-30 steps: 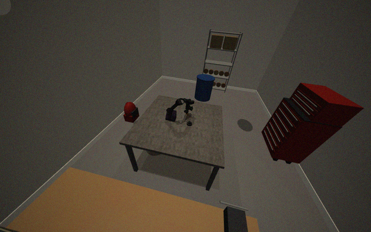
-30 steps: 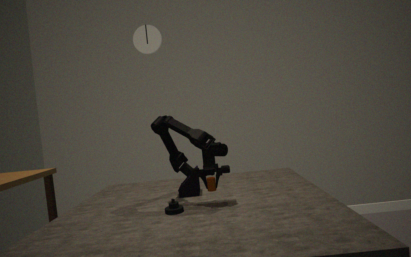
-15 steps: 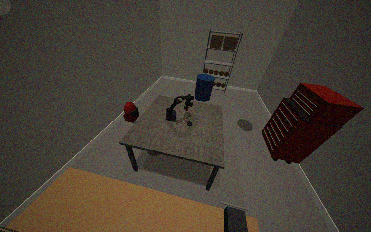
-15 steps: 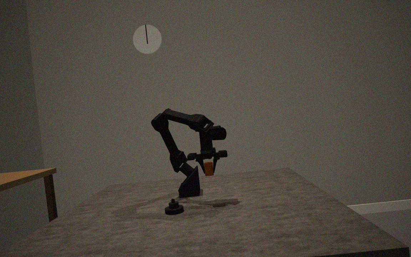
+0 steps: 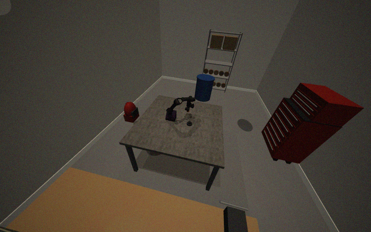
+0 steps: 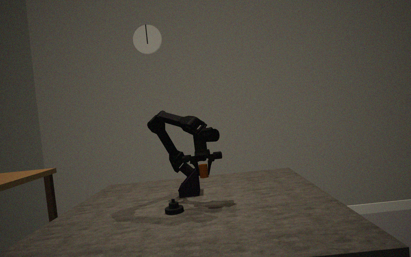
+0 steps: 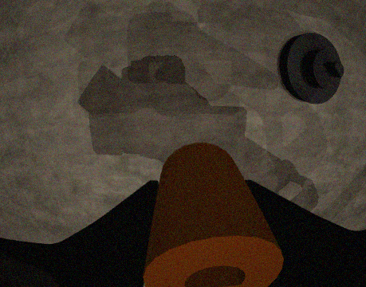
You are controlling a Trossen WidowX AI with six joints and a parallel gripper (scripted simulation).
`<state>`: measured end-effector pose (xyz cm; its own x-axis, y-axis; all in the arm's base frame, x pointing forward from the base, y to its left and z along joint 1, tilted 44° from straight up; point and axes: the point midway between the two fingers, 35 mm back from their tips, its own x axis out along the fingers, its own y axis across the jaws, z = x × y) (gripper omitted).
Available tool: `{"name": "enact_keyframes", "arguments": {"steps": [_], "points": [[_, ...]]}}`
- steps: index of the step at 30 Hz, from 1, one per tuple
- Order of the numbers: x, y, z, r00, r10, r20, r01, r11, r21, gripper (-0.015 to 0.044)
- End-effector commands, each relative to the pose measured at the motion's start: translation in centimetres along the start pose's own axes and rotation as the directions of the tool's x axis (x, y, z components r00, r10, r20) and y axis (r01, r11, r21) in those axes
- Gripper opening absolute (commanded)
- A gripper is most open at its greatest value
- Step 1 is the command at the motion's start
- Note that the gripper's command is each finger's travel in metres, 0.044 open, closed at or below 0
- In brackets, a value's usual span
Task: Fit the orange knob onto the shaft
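Observation:
The orange knob point(image 6: 203, 171) point(image 7: 206, 199) is upright between the fingers of my gripper point(image 6: 203, 173) point(image 7: 201, 188), which is shut on it and holds it well above the table. In the wrist view the knob's near end shows part of a round opening; its flat side cannot be made out. The dark round pedestal point(image 6: 174, 210) point(image 5: 189, 124) point(image 7: 298, 76) stands on the table with its thin shaft point(image 6: 172, 200) point(image 7: 333, 68) pointing up. In the exterior view it is left of the knob and lower; in the wrist view it is at the upper right. The shaft's flat side is not visible.
The arm's base point(image 5: 171, 115) point(image 6: 189, 188) stands on the grey-brown table point(image 5: 152, 135) point(image 6: 264, 217), behind the pedestal in the exterior view. The arm's shadow falls around the pedestal. A blue barrel point(image 5: 204, 88) and a red cabinet point(image 5: 302, 138) stand off the table.

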<state>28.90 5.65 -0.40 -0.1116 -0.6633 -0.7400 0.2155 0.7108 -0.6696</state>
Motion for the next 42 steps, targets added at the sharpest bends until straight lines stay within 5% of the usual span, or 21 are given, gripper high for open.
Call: {"name": "enact_keyframes", "arguments": {"steps": [1,42], "points": [[0.2,-0.9,0.9,1.000,0.007,0.005,-0.007,1.000,-0.001,0.0000],[3.3,-11.4,6.6,1.000,-0.006,0.013,0.006,1.000,0.014,0.0000]]}}
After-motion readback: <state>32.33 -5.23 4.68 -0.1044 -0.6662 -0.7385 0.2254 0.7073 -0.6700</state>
